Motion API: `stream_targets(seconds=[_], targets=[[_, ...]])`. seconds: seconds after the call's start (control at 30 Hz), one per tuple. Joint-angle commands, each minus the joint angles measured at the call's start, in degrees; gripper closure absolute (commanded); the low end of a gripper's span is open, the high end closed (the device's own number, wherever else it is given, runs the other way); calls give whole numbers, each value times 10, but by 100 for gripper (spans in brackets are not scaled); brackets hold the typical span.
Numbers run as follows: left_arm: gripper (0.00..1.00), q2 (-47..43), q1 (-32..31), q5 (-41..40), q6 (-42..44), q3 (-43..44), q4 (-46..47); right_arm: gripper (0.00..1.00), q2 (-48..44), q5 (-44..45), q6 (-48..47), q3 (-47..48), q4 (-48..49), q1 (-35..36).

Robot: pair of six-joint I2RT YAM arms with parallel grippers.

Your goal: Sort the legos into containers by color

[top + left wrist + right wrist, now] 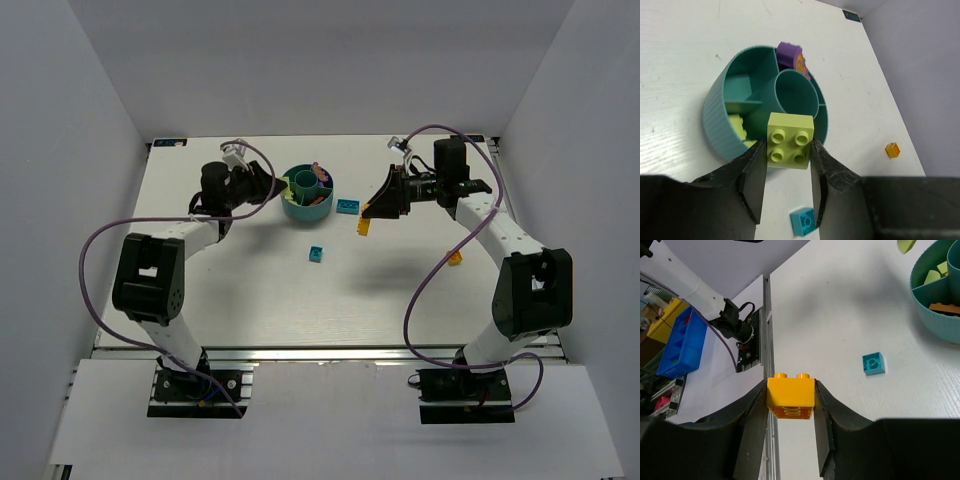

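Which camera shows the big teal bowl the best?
The left wrist view: the teal bowl sits close, its wedges and centre cup open to see. The top view shows it whole but tiny. The right wrist view catches only one edge in its corner.

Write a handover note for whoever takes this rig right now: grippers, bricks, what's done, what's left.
Left gripper: shut on a lime green brick, held over the near rim of the teal bowl, by the compartment that holds lime pieces.
Right gripper: shut on an orange-yellow brick, off to the bowl's right, not yet over it.
Done: lime, a purple brick and an orange piece are in the bowl.
Left: drop both held bricks. One teal-blue brick beside the bowl, another teal-blue brick nearer the arms and a small orange brick lie on the table.
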Motion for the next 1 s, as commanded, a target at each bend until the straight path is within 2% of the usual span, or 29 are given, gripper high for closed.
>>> stream_targets(seconds=[0.0,0.27,0.4,0.7,0.8,0.97], targets=[[100,5,-8,0,10,43,45,100,-20,-3,-15,17,-5,1],[100,54,-31,-19,37,91,15,100,-18,-5,-16,14,-7,1],[95,66,-35,-26,50,98,-4,100,-17,-5,-15,16,-8,-1],[67,71,-36,-43,59,106,-26,100,-10,-8,-16,24,-10,-3],[53,69,-36,-50,61,105,-32,100,-7,-9,-16,27,-11,-3],[42,66,-36,-53,61,107,-38,100,-6,-7,-17,30,-19,-3]])
